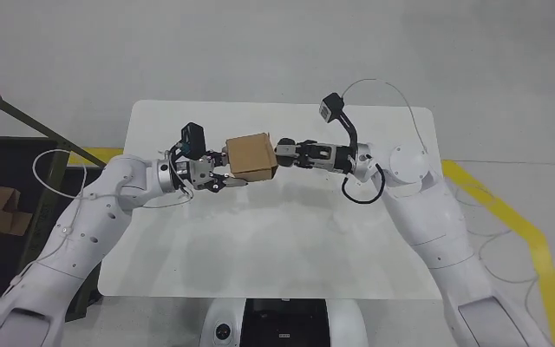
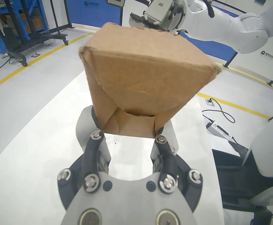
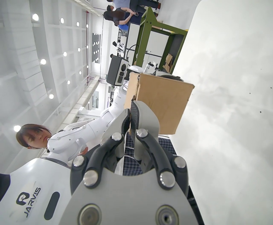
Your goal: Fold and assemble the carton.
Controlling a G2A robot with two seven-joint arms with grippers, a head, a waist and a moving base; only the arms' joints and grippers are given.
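Brown carton (image 1: 251, 156) (image 2: 145, 85) (image 3: 164, 102) held in the air above the white desk (image 1: 260, 252) (image 2: 42, 138) (image 3: 224, 106), over the middle of its far half and nearer the far edge than the near one. Left claw (image 1: 227, 167) (image 2: 128, 132): clamped across one end of the carton, one finger on each side of that end. Right claw (image 1: 279, 156) (image 3: 130, 113) (image 2: 149, 19): pinched tightly on a cardboard edge at the opposite end. The carton is box-shaped, its end at the left claw is open, and part of its interior can be seen.
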